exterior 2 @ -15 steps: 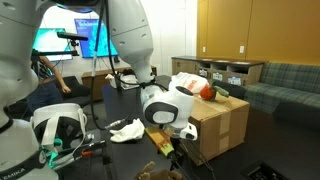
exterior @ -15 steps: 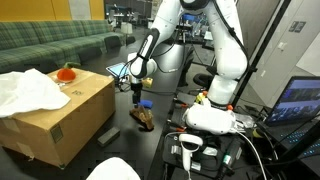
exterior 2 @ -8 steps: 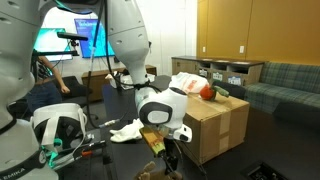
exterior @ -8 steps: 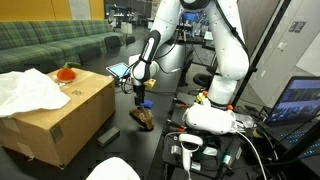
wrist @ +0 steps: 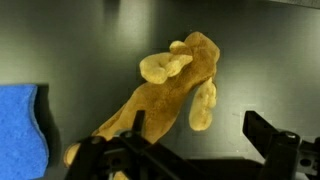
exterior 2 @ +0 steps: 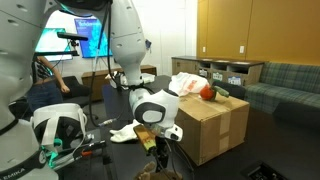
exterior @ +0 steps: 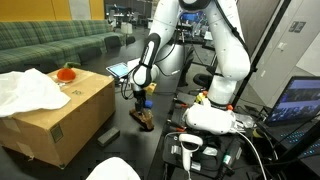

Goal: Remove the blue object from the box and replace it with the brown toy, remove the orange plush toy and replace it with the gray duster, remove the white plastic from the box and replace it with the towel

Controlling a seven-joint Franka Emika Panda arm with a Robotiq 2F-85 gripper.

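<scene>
In an exterior view the arm reaches down at frame centre. Its gripper (exterior: 140,97) hangs just above the brown toy (exterior: 143,119), which lies on the dark table. The box (exterior: 60,115) fills the lower left, with its near corner close to the toy but apart from it. White plastic (exterior: 25,92) is heaped on the box at the left edge of the frame. The orange plush toy (exterior: 67,73) sits near the box's far rim. Open table runs between the box corner and the robot's base at the right.

In the opposite exterior view the gripper (exterior 2: 160,152) is low in the centre, with the box (exterior 2: 210,125) just to its right. The orange plush toy (exterior 2: 208,92) is on the box top. A white cloth (exterior 2: 125,130) lies on the table to the left of the gripper.

In the wrist view the brown toy (wrist: 175,90) lies slantwise across the middle. Both fingers rise from the bottom edge, spread wide, the left one over the toy's lower body and the right one to the right of it, gripping nothing. The blue object (wrist: 20,125) lies flat at the left edge, cut off by the frame and apart from the toy. Bare dark surface (wrist: 270,60) lies to the toy's right and above it.
</scene>
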